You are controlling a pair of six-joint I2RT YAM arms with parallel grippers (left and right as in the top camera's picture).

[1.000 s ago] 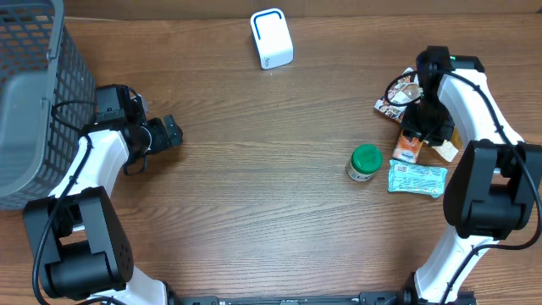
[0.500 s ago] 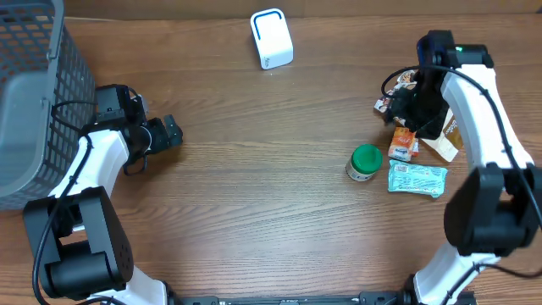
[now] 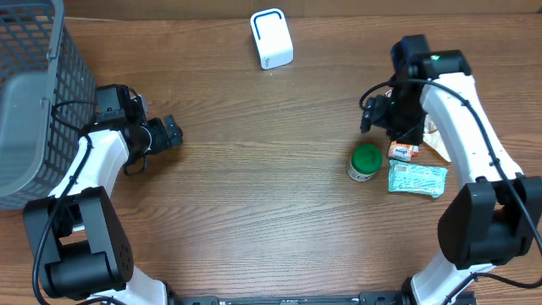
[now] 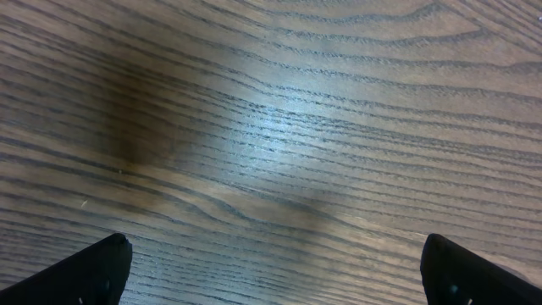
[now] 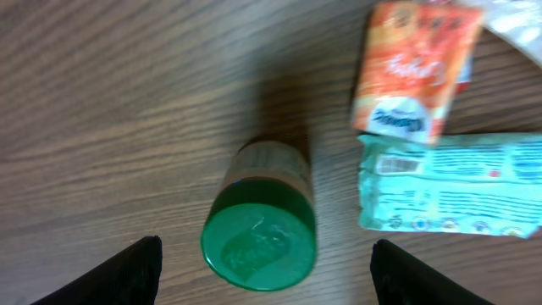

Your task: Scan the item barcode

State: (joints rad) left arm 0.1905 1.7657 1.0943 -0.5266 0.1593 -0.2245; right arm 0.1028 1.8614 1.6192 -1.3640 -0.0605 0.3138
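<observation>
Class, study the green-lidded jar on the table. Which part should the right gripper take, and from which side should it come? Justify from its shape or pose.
Probably the round green lid of the jar, from straight above: it appears upright, lid facing up, and the open right gripper hangs over it. Keep the fingers clear of the teal packet beside it.
</observation>
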